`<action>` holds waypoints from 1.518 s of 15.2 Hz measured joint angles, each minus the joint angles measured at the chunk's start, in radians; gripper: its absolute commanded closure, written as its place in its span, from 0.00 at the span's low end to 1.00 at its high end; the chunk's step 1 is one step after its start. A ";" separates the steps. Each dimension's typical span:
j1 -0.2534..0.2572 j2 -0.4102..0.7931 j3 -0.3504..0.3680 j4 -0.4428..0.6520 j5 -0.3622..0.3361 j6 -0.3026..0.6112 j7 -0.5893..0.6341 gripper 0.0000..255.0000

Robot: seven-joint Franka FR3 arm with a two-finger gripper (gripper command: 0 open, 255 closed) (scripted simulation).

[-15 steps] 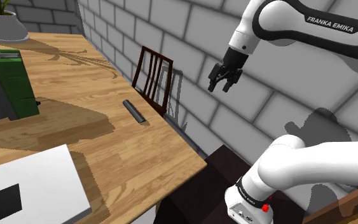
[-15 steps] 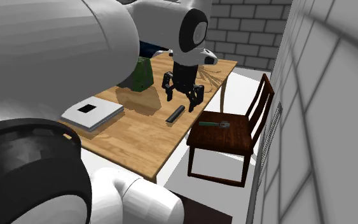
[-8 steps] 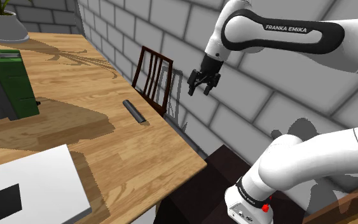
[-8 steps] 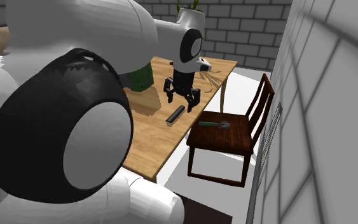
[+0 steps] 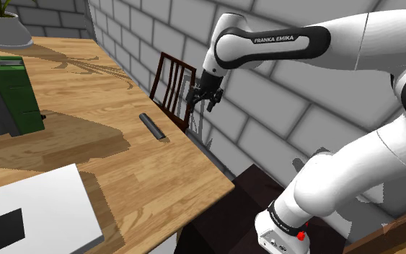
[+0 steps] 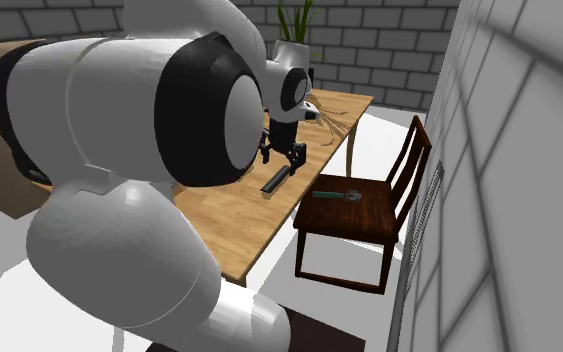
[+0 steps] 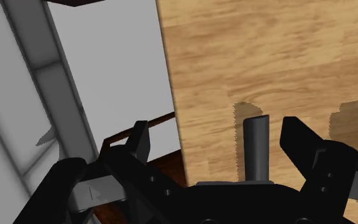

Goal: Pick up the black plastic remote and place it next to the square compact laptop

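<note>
Jaws: wide apart, nothing between the pads. In the wrist view the gripper (image 7: 217,130) hangs over the table's long edge. One of the fingers (image 7: 139,141) sits over the dark chair rail and grey floor, the other over wood.

Remote (image 7: 255,147): dark grey-black bar, flat on the table (image 7: 266,51), close to that edge. It lies in the gap between the fingers, nearer the one over the wood, and touches neither.

Shoulder view: gripper (image 5: 203,97) is up in the air off the table edge, in front of the grey block wall (image 5: 280,108). The remote (image 5: 151,126) is at 8 o'clock from it, well apart. The brown slatted chair (image 5: 174,86) back is at 9 o'clock from the gripper, just beside it.

The laptop (image 5: 28,209) is a white flat slab with a black rectangle on it, at 7 o'clock from the remote and well apart. A green box (image 5: 8,94) is at 9 to 10 o'clock from the remote. A white plant pot (image 5: 3,30) is farther out at 10 o'clock, at the table's far end.

The white arm (image 5: 273,47) runs off from the gripper toward 2 o'clock. The dark stand (image 5: 248,191) is at 5 o'clock.

Second exterior view: the remote (image 6: 275,180) is at 6 o'clock from the gripper (image 6: 282,152), near it. The chair (image 6: 364,220) is at 4 o'clock, with a small green-handled tool (image 6: 337,195) on its seat.
</note>
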 measured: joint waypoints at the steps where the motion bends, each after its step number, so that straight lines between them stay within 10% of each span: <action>1: 0.003 0.044 0.007 0.021 -0.002 0.024 0.007 0.00; 17: 0.075 0.639 0.065 0.453 -0.107 0.182 0.137 0.00; 23: 0.079 0.699 0.062 0.450 -0.115 0.243 0.138 0.00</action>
